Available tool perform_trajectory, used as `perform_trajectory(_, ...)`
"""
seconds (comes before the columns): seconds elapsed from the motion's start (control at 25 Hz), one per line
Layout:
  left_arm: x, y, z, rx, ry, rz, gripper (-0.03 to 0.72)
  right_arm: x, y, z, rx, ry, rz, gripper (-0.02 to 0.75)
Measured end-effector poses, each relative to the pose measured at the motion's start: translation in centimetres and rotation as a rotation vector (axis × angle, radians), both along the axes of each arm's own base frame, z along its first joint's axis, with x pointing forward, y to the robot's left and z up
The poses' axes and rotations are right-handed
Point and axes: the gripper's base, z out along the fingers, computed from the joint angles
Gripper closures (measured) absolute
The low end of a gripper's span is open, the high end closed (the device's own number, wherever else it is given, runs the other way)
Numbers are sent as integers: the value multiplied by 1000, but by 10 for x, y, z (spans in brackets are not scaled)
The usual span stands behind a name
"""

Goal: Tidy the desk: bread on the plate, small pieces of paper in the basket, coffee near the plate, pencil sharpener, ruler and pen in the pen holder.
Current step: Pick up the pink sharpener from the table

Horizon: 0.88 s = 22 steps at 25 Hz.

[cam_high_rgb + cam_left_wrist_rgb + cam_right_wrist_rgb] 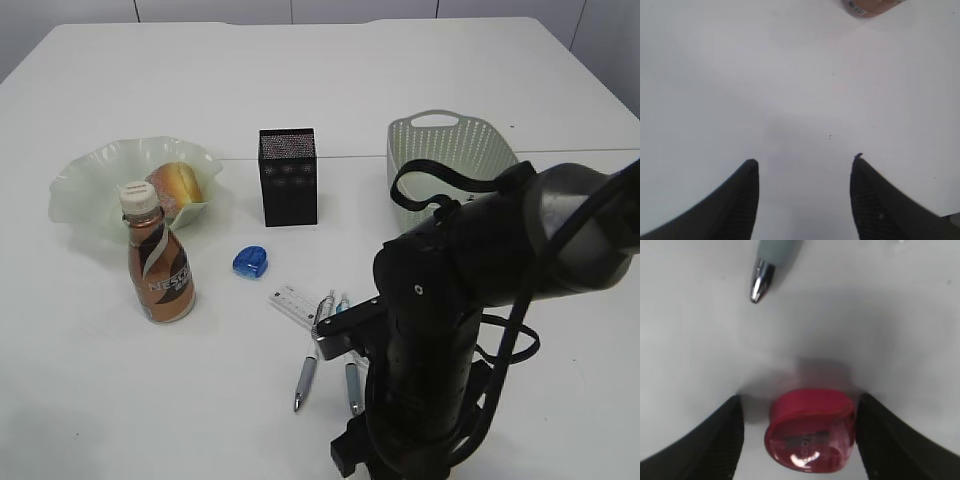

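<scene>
Jaws of right gripper stand apart, straddling red translucent plastic pencil sharpener centred between them, evidently positioned for pickup; left gripper apart over bare table.

The right arm fills the exterior view's lower right, hiding its own gripper and the red pencil sharpener between the fingers. Beyond those fingers, a pen shows only its tip — the barrel is cropped. Past the left gripper, the coffee bottle is cut off — just its base shows.
</scene>
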Motion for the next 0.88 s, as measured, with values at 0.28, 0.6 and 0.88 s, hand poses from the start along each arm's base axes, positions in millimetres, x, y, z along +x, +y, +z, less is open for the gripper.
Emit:
perform_trajectory(0.28,0,0,0,0,0,0,265,1,0,0,1,-9,-1,297)
perform_trajectory(0.6,0,0,0,-2,0,1,265,1,0,0,1,-11,-1,372)
perform_trajectory(0.88,0,0,0,-4,0,2,265,3,-1,33,73,-104,6,374)
